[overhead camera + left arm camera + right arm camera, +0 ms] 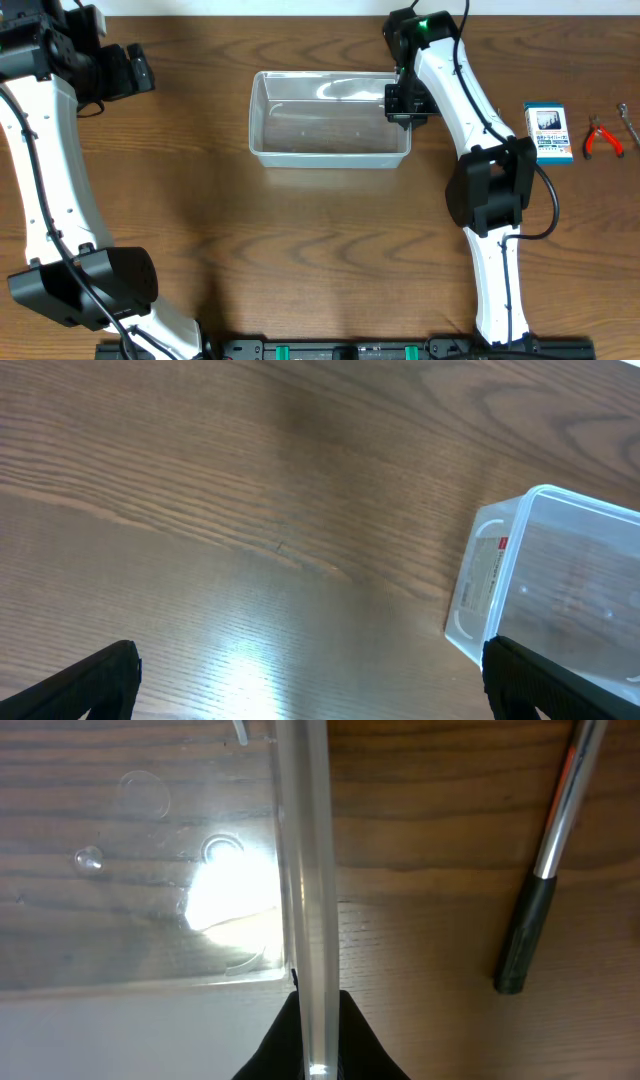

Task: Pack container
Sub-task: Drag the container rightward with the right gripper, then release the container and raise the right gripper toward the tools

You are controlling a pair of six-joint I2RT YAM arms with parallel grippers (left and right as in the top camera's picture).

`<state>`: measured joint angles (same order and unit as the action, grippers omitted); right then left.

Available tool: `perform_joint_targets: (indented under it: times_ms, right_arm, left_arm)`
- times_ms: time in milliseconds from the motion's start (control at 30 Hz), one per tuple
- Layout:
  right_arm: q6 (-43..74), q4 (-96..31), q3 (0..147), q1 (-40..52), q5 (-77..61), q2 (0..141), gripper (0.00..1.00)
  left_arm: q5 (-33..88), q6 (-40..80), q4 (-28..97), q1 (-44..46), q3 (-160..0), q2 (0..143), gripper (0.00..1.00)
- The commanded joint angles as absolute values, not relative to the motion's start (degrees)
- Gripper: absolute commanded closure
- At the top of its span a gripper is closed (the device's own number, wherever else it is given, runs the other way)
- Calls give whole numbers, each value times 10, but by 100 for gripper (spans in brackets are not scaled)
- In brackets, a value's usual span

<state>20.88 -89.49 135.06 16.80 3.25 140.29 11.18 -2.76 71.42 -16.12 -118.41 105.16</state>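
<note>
The container [330,125] is a clear plastic tub and stands empty at the back middle of the table. My right gripper [400,105] is at its right end wall. In the right wrist view the right gripper [318,1010] is shut on the container's rim [305,850], one black finger inside the wall and one outside. My left gripper [120,70] hangs at the far left, well away from the tub. Seen from the left wrist, the left gripper [310,700] is open with bare table between its fingers, and the container's corner [560,580] lies to the right.
A tool with a black grip and silver shaft [545,870] lies on the table just outside the tub's right wall. A small blue-and-white box [548,133], red-handled pliers [603,138] and another small tool [628,118] lie at the far right.
</note>
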Motion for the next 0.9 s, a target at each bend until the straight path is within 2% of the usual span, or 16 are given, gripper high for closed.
perform_joint_targets:
  times_ms: [0,167,467,533,600,667,867]
  right_arm:
    - [187,-899,1361,160,62,1401,90]
    - [181,-898,1361,161,62,1401,82]
    - [182,-895,1361,175,58,1401,78]
    - [182,-893,1361,177,58,1401,73]
    - [182,-890,1361,180,58,1401,61]
    - [182,-885,1362,183,58,1401,55]
    - [182,-881,1400,185,48,1397,48]
  left_arm:
    - [109,-23,715,-164,-1191,1051,2]
    - [109,-23,715,-164,-1191,1051,2]
    - [109,-23,715,-164,-1191,1051,2]
    - [109,-23,715,-164,-1191,1051,2]
    - [109,-23,715,-164,-1191,1051,2]
    - [109,-23,715,-164,-1191,1051,2]
    - [109,-23,715,-164,-1191,1051,2]
